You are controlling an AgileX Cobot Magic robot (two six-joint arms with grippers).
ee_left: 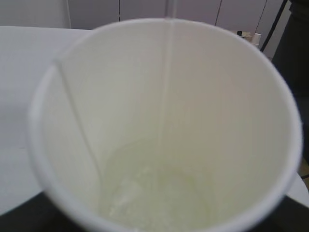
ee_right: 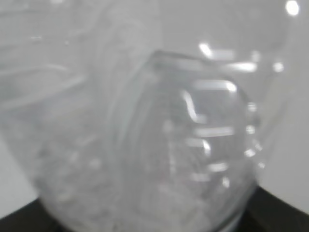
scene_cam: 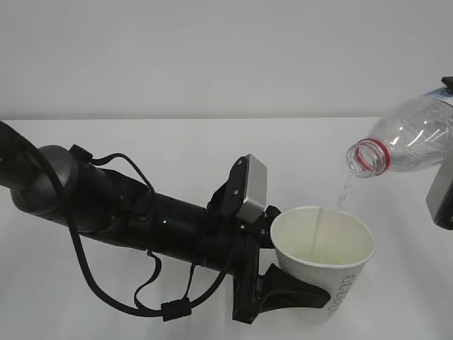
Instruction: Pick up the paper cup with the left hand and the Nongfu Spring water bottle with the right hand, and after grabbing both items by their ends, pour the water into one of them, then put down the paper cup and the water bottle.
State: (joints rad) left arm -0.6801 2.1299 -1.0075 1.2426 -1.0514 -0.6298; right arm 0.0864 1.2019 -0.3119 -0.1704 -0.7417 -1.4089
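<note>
**Thin stream, narrow target: the pour has little margin**

The small white tapered paper cup (scene_cam: 323, 261) is held off the white table (scene_cam: 141, 149) by the left hand (scene_cam: 301, 294), whose black fingers pinch its lower wall. The clear ribbed plastic Nongfu Spring water bottle (scene_cam: 405, 138) with its red neck ring is tipped mouth-down at the upper right. The right hand (scene_cam: 442, 195) shows only as a grey box at the frame edge. The right wrist view is filled by blurred plastic, so it appears to be clamped on the bottle's base end.

A fine thread of water (scene_cam: 345, 190) falls from the bottle mouth and enters just inside the cup's far rim. In the left wrist view a shallow pool (ee_left: 159, 191) covers the cup's bottom.

Risks, as I judge them:
- The stream passes near the rim, though it lands near the centre. A small drift of either arm could send water over the edge onto the table.
- Tilting the bottle further could make the flow surge and overshoot.
- The thin paper wall may buckle under the pinch as the weight grows.
- The cup leans slightly, so the lower lip would spill first.

The table around and beneath looks bare and broad, leaving room to lower both. The bottle sits close to the right frame edge, so clearance there cannot be judged.
</note>
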